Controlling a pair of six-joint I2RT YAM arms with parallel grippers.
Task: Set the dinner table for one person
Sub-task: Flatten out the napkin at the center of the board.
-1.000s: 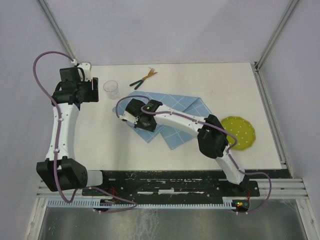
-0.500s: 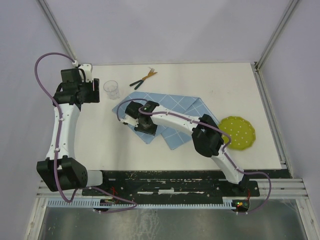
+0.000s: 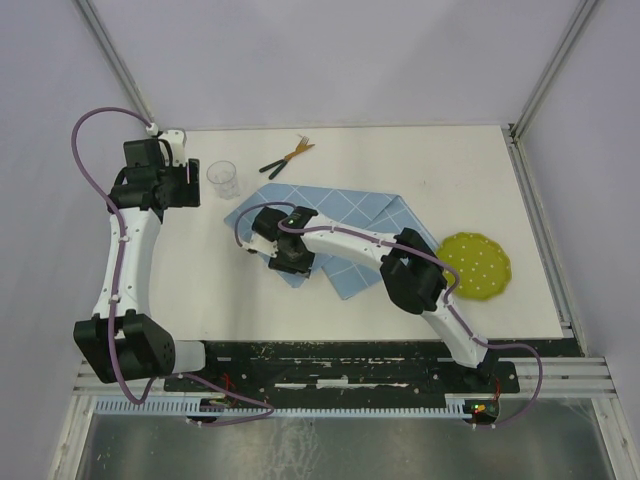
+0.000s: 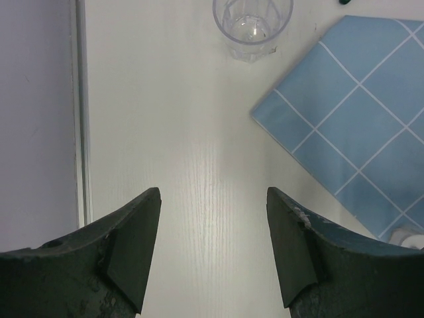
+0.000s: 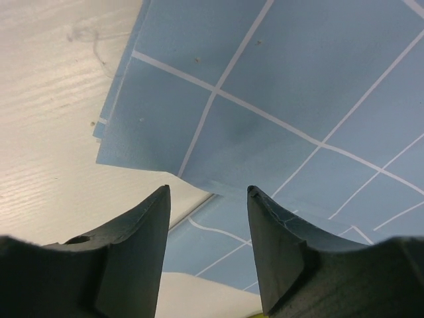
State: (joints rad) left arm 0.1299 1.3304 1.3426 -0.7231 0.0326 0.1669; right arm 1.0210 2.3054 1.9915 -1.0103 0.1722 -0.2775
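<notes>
The dinner table (image 3: 480, 170) is an off-white top. A light-blue gridded cloth (image 3: 350, 215) lies folded near its middle. My right gripper (image 3: 290, 258) hovers over the cloth's near-left corner, open. In the right wrist view the cloth (image 5: 278, 79) shows two layers, and the folded edge lies just ahead of the right gripper (image 5: 209, 192), with nothing pinched. My left gripper (image 3: 188, 185) is at the back left, open over bare table (image 4: 185, 132). In the left wrist view a clear cup (image 4: 252, 26) stands ahead of the left gripper (image 4: 213, 199), with the cloth (image 4: 358, 132) to its right.
The clear cup (image 3: 222, 178) stands upright just left of the cloth. A fork and knife with green handles (image 3: 287, 157) lie at the back. A yellow-green dotted plate (image 3: 480, 266) sits at the right, partly behind the right arm. Frame posts edge the table.
My right gripper went from shut to open over the cloth's left corner and shifted slightly. The left arm has barely moved.
</notes>
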